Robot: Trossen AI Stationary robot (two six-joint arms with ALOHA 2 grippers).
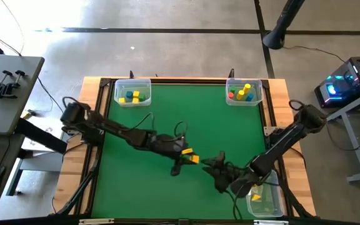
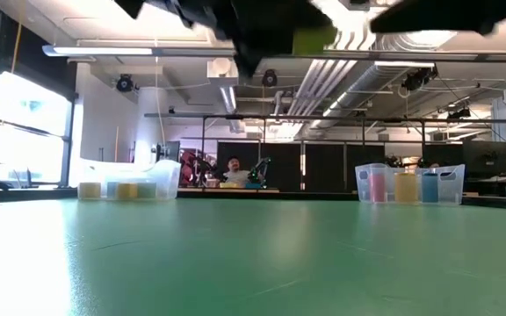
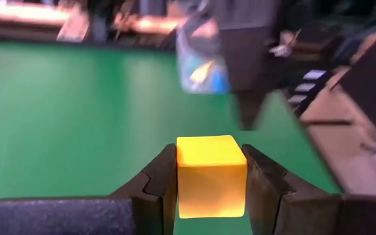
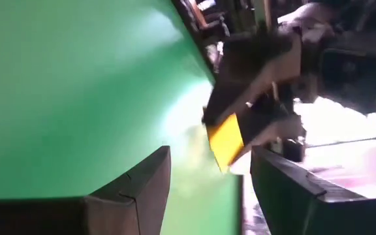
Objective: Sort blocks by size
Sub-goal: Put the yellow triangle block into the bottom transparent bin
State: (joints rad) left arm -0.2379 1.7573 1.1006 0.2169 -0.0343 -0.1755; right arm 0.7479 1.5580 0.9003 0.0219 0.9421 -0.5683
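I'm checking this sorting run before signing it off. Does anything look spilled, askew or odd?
Nothing stands out. The left gripper holds a yellow block squarely over the green mat; the right gripper is open nearby. Three bins, such as the far-left one, sit upright.

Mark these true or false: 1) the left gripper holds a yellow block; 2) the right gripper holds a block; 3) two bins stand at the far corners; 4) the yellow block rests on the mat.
1) True: the left gripper is closed on the yellow block.
2) False: the right gripper is open and empty.
3) True: the far-left bin and the far-right bin.
4) False: it is held above the green mat.
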